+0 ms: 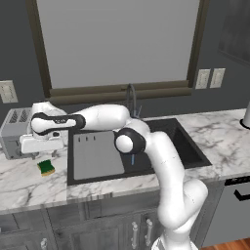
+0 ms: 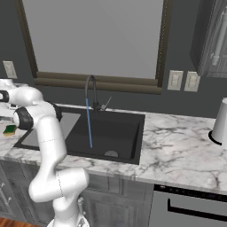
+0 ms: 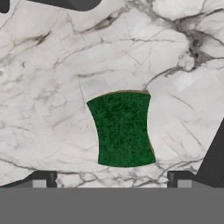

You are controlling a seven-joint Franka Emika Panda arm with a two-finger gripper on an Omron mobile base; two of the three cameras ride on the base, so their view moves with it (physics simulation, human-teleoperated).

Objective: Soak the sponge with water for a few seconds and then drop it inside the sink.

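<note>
Jaws: while the gripper (image 3: 111,179) hung over the counter (image 3: 48,78), its two fingertips (image 3: 41,179) stood wide apart, holding nothing.
Sponge: the sponge (image 3: 122,129) lay green side up on the counter below the fingertips, untouched; near the counter's front edge, left of the sink (image 1: 190,146).
Arm: reached left across the sink's drainboard, hand pointed down above the sponge (image 1: 47,167), just before the toaster (image 1: 14,132).
Water: the water (image 2: 89,126) ran from the faucet (image 2: 90,86) into the sink.
Writing: none readable.
</note>
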